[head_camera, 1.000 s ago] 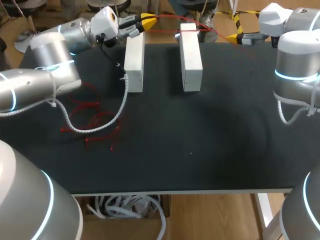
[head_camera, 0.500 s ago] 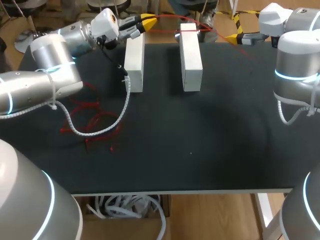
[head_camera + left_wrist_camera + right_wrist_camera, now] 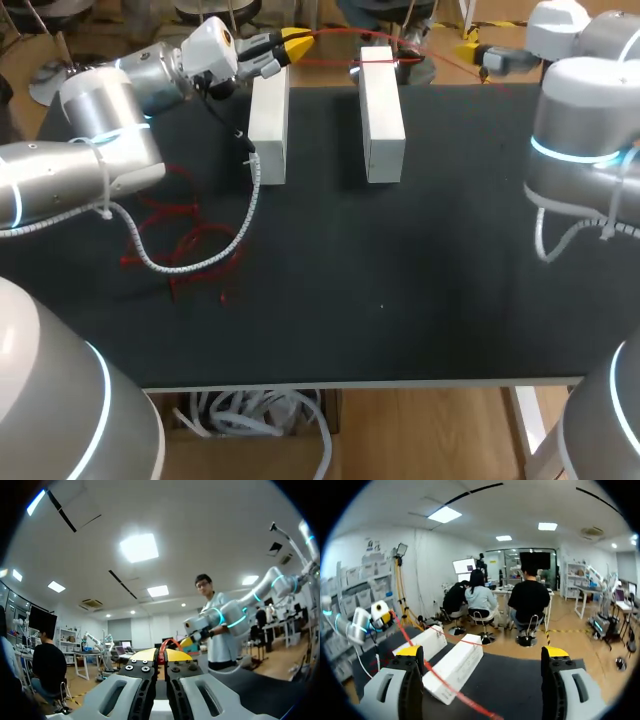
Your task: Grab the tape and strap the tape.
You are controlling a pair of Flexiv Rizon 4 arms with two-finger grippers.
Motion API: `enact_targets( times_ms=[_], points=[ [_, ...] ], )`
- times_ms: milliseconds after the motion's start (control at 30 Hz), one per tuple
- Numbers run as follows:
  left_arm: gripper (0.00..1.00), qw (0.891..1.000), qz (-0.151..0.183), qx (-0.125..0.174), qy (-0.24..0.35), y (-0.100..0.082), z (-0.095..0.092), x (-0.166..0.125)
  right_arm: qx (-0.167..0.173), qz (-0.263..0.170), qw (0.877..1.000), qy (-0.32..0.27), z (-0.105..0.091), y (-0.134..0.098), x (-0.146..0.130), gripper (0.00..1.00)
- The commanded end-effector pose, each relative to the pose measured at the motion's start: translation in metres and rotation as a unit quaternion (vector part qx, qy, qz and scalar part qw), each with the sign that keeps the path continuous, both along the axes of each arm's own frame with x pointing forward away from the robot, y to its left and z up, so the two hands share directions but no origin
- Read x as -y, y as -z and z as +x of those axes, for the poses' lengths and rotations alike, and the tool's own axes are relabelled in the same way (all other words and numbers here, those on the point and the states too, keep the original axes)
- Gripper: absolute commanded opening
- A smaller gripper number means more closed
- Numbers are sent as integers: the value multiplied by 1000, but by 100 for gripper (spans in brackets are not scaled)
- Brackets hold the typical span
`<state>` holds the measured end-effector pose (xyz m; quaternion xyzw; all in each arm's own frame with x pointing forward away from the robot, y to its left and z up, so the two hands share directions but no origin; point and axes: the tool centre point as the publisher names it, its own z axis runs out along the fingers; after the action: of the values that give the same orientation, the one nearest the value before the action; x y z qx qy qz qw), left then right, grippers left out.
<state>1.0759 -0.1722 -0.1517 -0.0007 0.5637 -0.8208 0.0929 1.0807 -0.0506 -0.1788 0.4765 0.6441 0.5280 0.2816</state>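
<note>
A thin red tape (image 3: 376, 60) runs from my left gripper (image 3: 292, 43) across the far end of the right white block (image 3: 381, 115) and on toward the table's back right. The left gripper is shut on the tape's end (image 3: 162, 653), just behind the left white block (image 3: 268, 125). My right gripper (image 3: 480, 55) hovers at the back right edge, wide open and holding nothing. In the right wrist view the tape (image 3: 445, 682) stretches slantwise past one finger (image 3: 411, 652) of that gripper (image 3: 482, 652), over the two blocks (image 3: 454, 667).
A loose tangle of red tape (image 3: 180, 240) lies on the black table (image 3: 400, 280) at the left. The left arm's white coiled cable (image 3: 240, 215) droops over it.
My right arm has swung, carrying its gripper a little higher. The left arm shifted slightly and still holds the tape.
</note>
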Motion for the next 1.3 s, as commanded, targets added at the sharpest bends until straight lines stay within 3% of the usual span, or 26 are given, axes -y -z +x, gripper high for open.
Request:
enact_targets(
  times_ms=[33, 167, 300, 433, 567, 667, 867, 900, 967, 1033, 1100, 1200, 1233, 1300],
  points=[
    [0, 1000, -1, 1, -2, 1, -1, 1, -35, 46, 998, 18, -39, -10, 2, 100],
    [0, 1000, -1, 1, -2, 1, -1, 1, -66, 114, 991, 19, -61, -23, -1, 100],
    [0, 1000, -1, 1, -2, 1, -1, 1, -87, 148, 984, 41, -69, -32, -2, 100],
    [0, 1000, -1, 1, -2, 1, -1, 1, -44, 139, 988, 54, -83, -43, -8, 100],
    [0, 1000, -1, 1, -2, 1, -1, 1, 21, 109, 992, 62, -109, -49, -16, 100],
    [0, 1000, -1, 1, -2, 1, -1, 1, 49, 95, 992, 64, -128, -46, -23, 100],
    [0, 1000, -1, 1, -2, 1, -1, 1, 67, 74, 990, 102, -154, -24, -39, 100],
    [0, 1000, -1, 1, -2, 1, -1, 1, 82, 73, 987, 114, -156, -20, -42, 100],
    [0, 1000, -1, 1, -2, 1, -1, 1, 70, 71, 984, 147, -160, -14, -45, 100],
    [0, 1000, -1, 1, -2, 1, -1, 1, 98, 75, 976, 179, -163, -12, -46, 100],
    [0, 1000, -1, 1, -2, 1, -1, 1, 99, 74, 972, 202, -164, -9, -48, 100],
    [0, 1000, -1, 1, -2, 1, -1, 1, 106, 68, 967, 222, -163, -3, -48, 100],
    [0, 1000, -1, 1, -2, 1, -1, 1, 124, 68, 962, 235, -162, -3, -46, 100],
    [0, 1000, -1, 1, -2, 1, -1, 1, 142, 61, 964, 217, -160, -5, -43, 100]
  ],
)
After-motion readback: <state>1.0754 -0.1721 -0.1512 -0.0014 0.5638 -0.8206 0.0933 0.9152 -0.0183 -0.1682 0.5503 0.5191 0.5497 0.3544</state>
